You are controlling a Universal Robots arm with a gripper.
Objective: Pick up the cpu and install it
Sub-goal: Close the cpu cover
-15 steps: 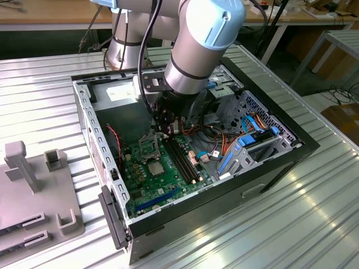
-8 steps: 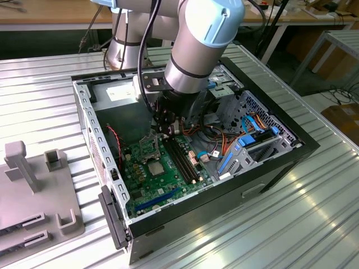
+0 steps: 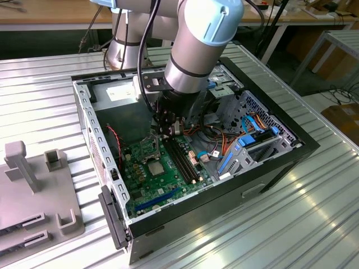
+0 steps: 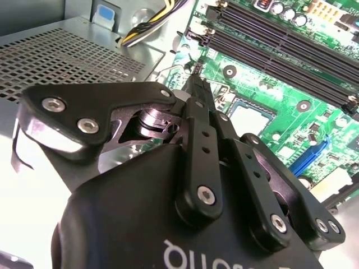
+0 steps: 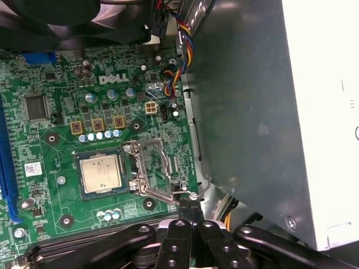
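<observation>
Cpu: the cpu (image 5: 100, 172) sits flat in its socket (image 5: 84, 193) on the green board (image 5: 53, 120).
Cover: the metal cover (image 5: 151, 171) stands flipped open at the cpu's 3 o'clock.
Gripper: the gripper (image 5: 189, 210) is pinched closed on nothing, tips at the lever (image 5: 197, 191).
Tip: I think slow, light pushes on the lever work best.

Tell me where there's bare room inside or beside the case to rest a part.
Best is the ribbed metal table at the exterior view's right of the computer case. Inside, the bare wall beside the green board is free. The board is crowded: the chip lies in its socket, and the end effector hovers by the open socket latch.
</observation>
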